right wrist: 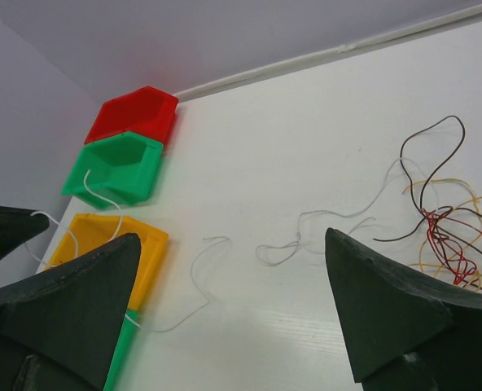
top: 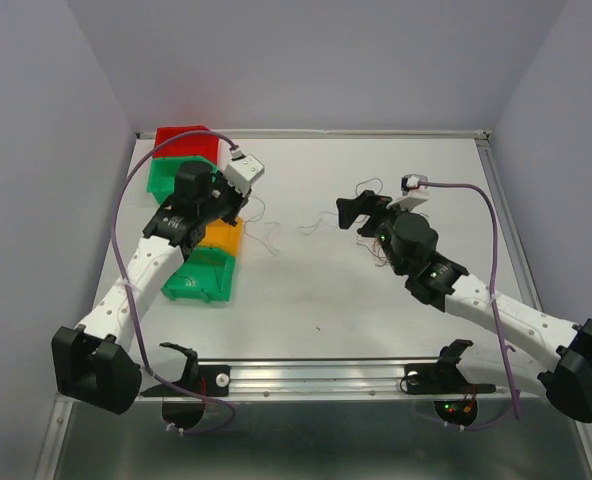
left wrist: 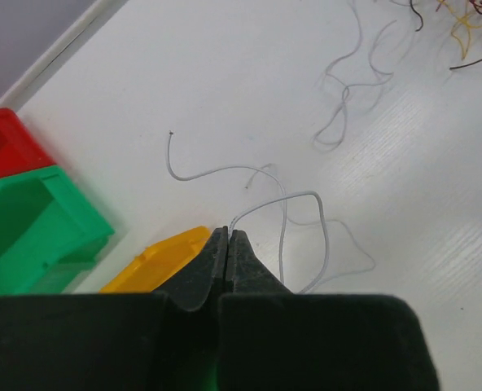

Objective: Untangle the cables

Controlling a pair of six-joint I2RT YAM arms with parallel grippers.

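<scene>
My left gripper (left wrist: 228, 232) is shut on a whitish-grey cable (left wrist: 316, 213), which leaves the fingertips and loops over the table beside the yellow bin (left wrist: 155, 259). In the top view this gripper (top: 238, 212) is above the bins. A second whitish-grey cable (right wrist: 283, 253) lies loose in mid-table. My right gripper (right wrist: 232, 236) hangs open above the table with nothing between its fingers. The tangle of red, yellow and dark cables (right wrist: 444, 236) lies to its right. In the top view the right gripper (top: 344, 214) faces left and the arm hides most of the tangle.
A row of bins runs along the table's left side: red (top: 186, 140), green (top: 171, 175), yellow (top: 221, 238) and another green (top: 201, 275). A raised rim (top: 306, 133) edges the far side. Thick purple cables (top: 491, 215) run along both arms.
</scene>
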